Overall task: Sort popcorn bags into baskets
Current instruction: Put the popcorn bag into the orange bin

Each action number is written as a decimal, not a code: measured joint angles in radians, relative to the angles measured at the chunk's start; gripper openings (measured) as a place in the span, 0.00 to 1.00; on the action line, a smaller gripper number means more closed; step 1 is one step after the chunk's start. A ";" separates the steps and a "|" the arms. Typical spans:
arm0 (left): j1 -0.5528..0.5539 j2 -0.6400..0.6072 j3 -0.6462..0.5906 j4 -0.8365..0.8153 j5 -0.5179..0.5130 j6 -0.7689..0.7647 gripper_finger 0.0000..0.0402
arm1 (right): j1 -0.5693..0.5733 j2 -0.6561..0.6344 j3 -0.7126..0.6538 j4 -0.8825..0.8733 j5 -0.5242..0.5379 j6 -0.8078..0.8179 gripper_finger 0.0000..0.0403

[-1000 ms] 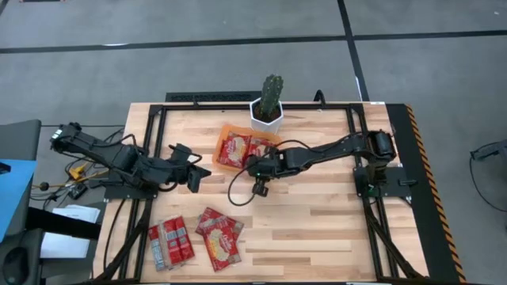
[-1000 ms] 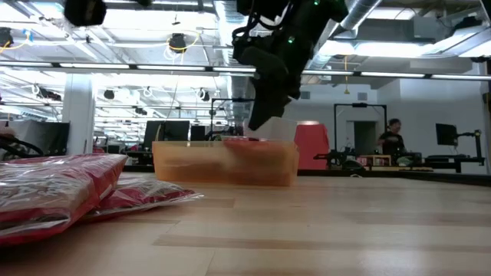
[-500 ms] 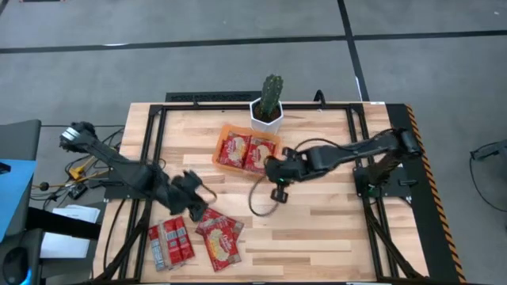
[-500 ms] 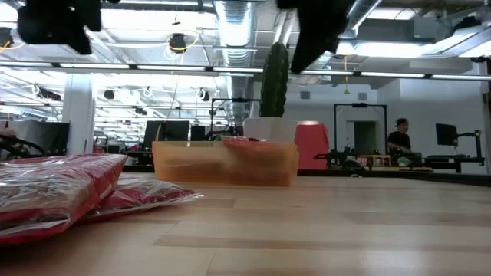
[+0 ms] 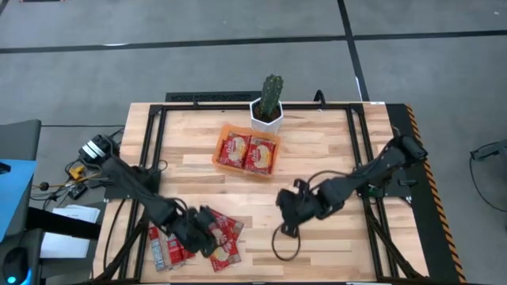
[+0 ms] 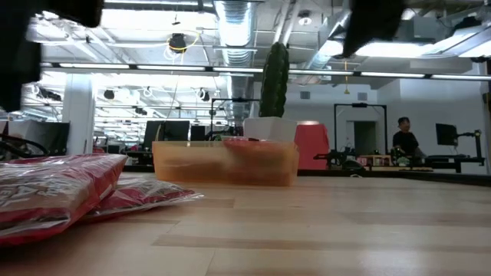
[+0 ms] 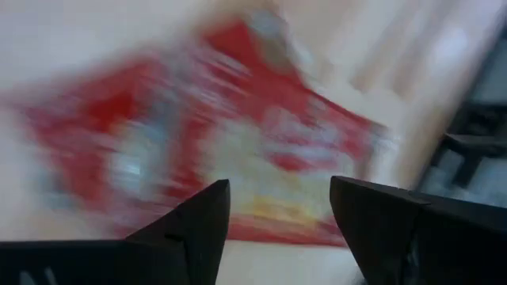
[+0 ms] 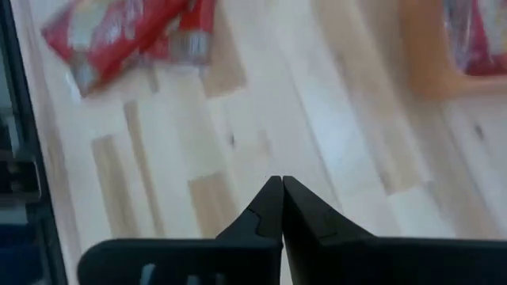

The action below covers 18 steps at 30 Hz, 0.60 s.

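Observation:
The orange basket [image 5: 224, 141] sits mid-table before a potted cactus and holds two red popcorn bags [image 5: 246, 153]. More popcorn bags lie flat near the table's near left corner: a loose pile with cream ovals [image 5: 228, 236] and narrow striped ones [image 5: 168, 242]. My left gripper [image 5: 207, 232] hovers over the pile, open, with a blurred red bag [image 7: 238, 134] beyond its fingers; whether it touches the bag does not show. My right gripper [image 5: 289, 210] is shut with nothing in it, above bare wood to the right of the pile.
A white pot with a cactus [image 5: 268, 109] stands just behind the basket. Black frame rails [image 5: 155, 150] run along the table's left, right and far sides. A loose cable loop [image 5: 283, 244] hangs under the right arm. Bare wood [image 5: 333, 158] lies right of the basket.
My left gripper has swung from the table's left middle toward the near edge and now stands over the pile of bags. My right gripper has pulled away from the basket toward the near edge and somewhat to the right. The bags have stayed where they were.

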<state>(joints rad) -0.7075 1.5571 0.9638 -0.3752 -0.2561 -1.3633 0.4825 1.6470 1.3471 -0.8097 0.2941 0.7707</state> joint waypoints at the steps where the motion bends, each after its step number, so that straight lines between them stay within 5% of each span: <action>1: -0.015 0.018 0.001 0.032 0.012 -0.030 0.51 | 0.018 0.002 0.000 0.002 0.003 0.012 0.05; 10: -0.131 0.081 0.003 0.082 -0.026 -0.463 0.51 | 0.120 0.096 0.004 0.109 0.038 0.121 0.07; 18: -0.214 0.164 0.003 0.051 -0.234 -0.904 0.51 | 0.154 0.185 0.004 0.202 0.027 0.148 0.06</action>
<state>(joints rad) -0.9218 1.7209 0.9668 -0.3242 -0.4899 -2.2676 0.6370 1.8323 1.3506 -0.6079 0.3209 0.9192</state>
